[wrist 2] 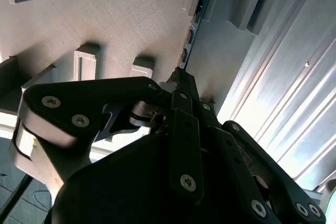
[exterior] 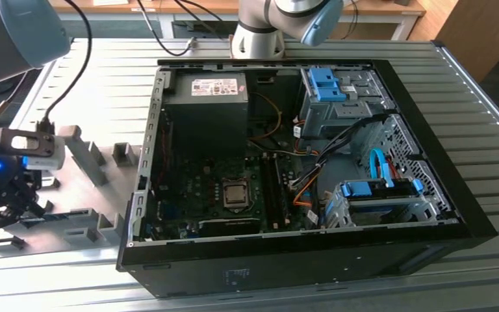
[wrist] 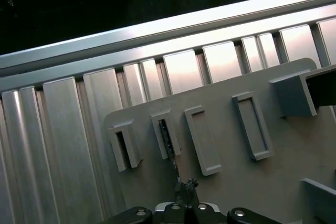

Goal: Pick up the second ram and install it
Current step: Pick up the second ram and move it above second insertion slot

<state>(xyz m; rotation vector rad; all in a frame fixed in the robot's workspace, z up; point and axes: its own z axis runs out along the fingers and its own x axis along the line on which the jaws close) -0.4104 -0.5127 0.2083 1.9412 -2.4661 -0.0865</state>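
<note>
- The second ram shows edge-on in the second wrist view as a thin blue-green strip with small dark chips along it.
- In the first wrist view it is a narrow dark sliver in one slot of the grey holder.
- Its long axis runs level across the gripper's tips, with an end in a holder slot on each side. It is set on edge rather than lying flat.
- In the first wrist view the gripper is drawn closed on the board.
- In the exterior view the gripper hangs at the lower left of the frame over the grey holder, which lies on the ribbed metal counter.
- The open computer case fills the middle and right of that frame, well apart from the gripper.
</note>
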